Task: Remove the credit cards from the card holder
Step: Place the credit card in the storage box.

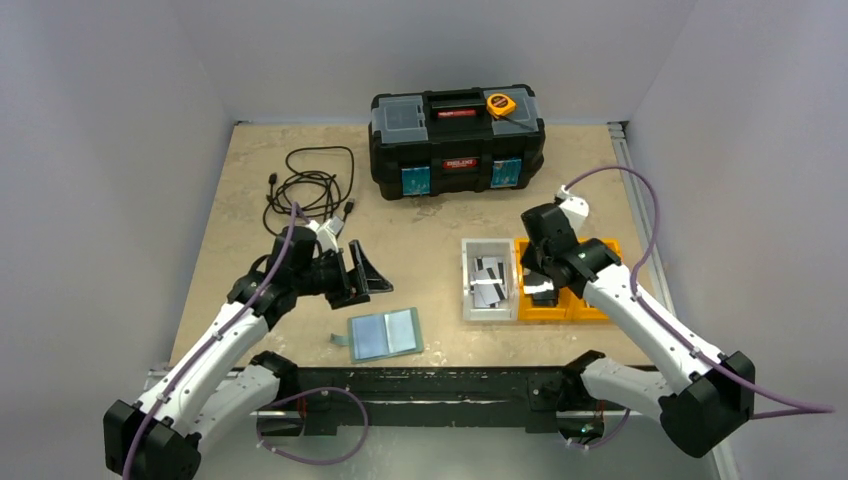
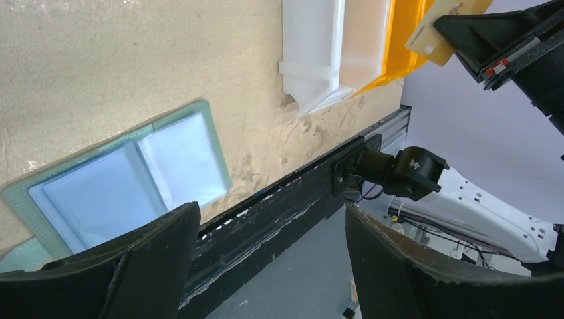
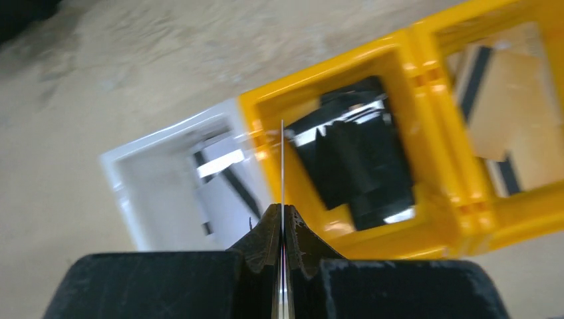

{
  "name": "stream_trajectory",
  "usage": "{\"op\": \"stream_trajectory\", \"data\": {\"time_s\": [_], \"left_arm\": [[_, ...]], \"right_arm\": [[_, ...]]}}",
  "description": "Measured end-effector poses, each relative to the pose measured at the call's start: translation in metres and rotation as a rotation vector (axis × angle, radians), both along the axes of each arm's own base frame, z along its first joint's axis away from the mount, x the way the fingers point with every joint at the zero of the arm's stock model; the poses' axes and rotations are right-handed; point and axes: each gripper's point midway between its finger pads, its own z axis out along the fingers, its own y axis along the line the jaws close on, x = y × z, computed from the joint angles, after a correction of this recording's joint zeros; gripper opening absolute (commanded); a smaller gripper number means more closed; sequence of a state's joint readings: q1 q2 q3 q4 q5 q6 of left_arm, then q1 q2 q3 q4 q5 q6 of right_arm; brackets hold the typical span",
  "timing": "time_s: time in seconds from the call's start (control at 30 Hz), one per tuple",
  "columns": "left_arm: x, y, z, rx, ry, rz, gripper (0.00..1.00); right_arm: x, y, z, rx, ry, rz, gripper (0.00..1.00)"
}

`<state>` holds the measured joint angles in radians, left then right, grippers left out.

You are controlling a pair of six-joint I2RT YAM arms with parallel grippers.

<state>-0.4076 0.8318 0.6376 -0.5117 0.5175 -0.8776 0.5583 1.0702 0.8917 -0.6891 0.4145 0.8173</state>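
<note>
Presently the card holder [image 1: 385, 334] lies open with its pale blue pockets facing up, close to the near edge of the surface [image 1: 430, 235] and a little left of the middle. The left gripper [image 1: 366, 272] hangs just beyond it on the far side, jaws spread and holding nothing. The right gripper [image 3: 282, 227] has its jaws pinching a tan credit card [image 2: 433, 32]. From the right wrist the card shows edge-on, above the wall where the white bin [image 1: 488, 316] meets the orange bin [image 1: 560, 314]. Black cards [image 3: 352, 166] lie in the orange bin. Both bins sit right of the holder. A black toolbox [image 1: 457, 150] stands at the far edge, and a cable [image 1: 310, 190] is coiled toward the far left corner.
</note>
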Motion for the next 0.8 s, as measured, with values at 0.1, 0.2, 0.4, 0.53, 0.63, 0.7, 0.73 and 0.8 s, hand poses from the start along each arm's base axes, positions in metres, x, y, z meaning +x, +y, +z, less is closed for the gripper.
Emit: {"op": "stream_trajectory", "data": {"time_s": [0.1, 0.2, 0.4, 0.53, 0.63, 0.7, 0.73, 0.8], "left_arm": [[0.0, 0.0, -0.005, 0.013, 0.016, -0.005, 0.79], [0.0, 0.0, -0.008, 0.022, 0.022, -0.013, 0.79], [-0.001, 0.0, -0.006, 0.031, 0.021, -0.035, 0.79], [-0.003, -0.002, -0.008, 0.028, 0.031, -0.052, 0.8], [-0.004, -0.003, -0.01, 0.027, 0.039, -0.064, 0.79], [-0.004, -0.004, -0.01, 0.024, 0.043, -0.07, 0.79], [-0.005, -0.004, -0.01, 0.022, 0.045, -0.073, 0.79], [-0.005, -0.005, -0.01, 0.02, 0.048, -0.076, 0.79]], "right_arm": [[-0.002, -0.041, -0.006, -0.107, 0.038, -0.099, 0.0], [-0.003, -0.071, -0.005, -0.194, 0.064, -0.18, 0.0], [-0.001, -0.113, 0.0, -0.331, 0.122, -0.319, 0.0], [-0.004, -0.136, -0.004, -0.389, 0.165, -0.398, 0.0], [-0.007, -0.153, -0.005, -0.412, 0.186, -0.455, 0.01], [-0.008, -0.16, -0.006, -0.419, 0.198, -0.478, 0.02], [-0.009, -0.162, -0.008, -0.423, 0.207, -0.485, 0.02], [-0.008, -0.165, -0.012, -0.43, 0.225, -0.492, 0.02]]}}
